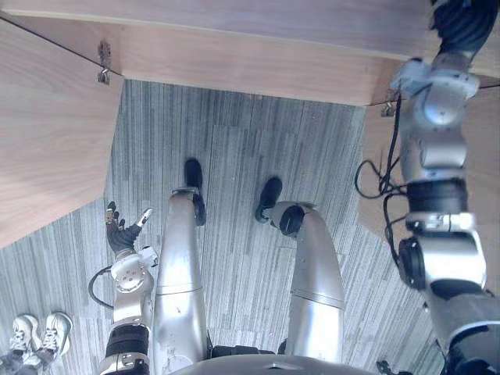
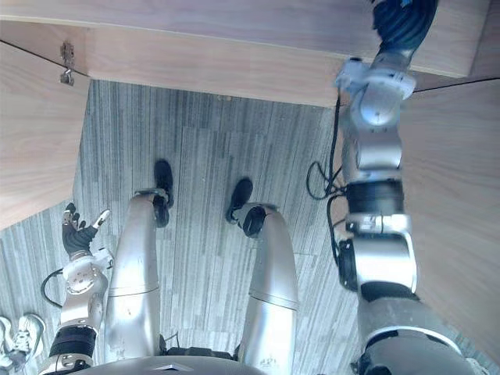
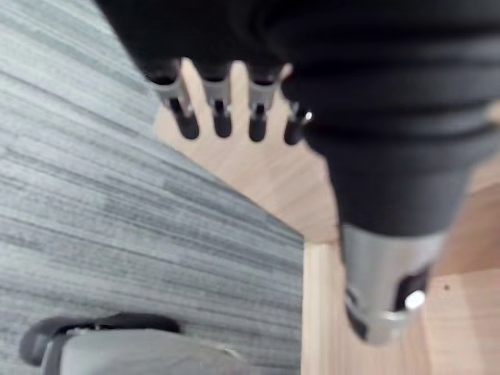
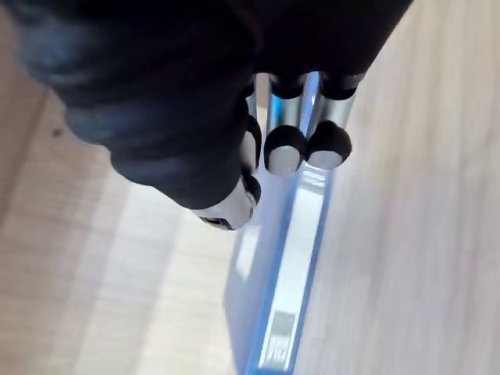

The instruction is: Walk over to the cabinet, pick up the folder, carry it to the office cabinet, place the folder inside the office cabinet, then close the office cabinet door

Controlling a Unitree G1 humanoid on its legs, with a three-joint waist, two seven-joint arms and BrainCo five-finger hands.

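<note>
Folder (image 4: 285, 301) pinched in right hand (image 4: 195, 117); left hand (image 1: 121, 231) open.

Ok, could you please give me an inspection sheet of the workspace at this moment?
Surface: grey striped carpet; light wood cabinet ahead, its left door open.
Job's things: blue folder against light wood, held by the right hand.
Clutter: nothing seen.
Hands: right hand up at the cabinet, fingers curled on the folder; left hand low, fingers relaxed, holding nothing.
Cables: black cables beside the right arm, and a loop at the left forearm.
Surroundings: a person's white shoes on the carpet, at the robot's left.
</note>
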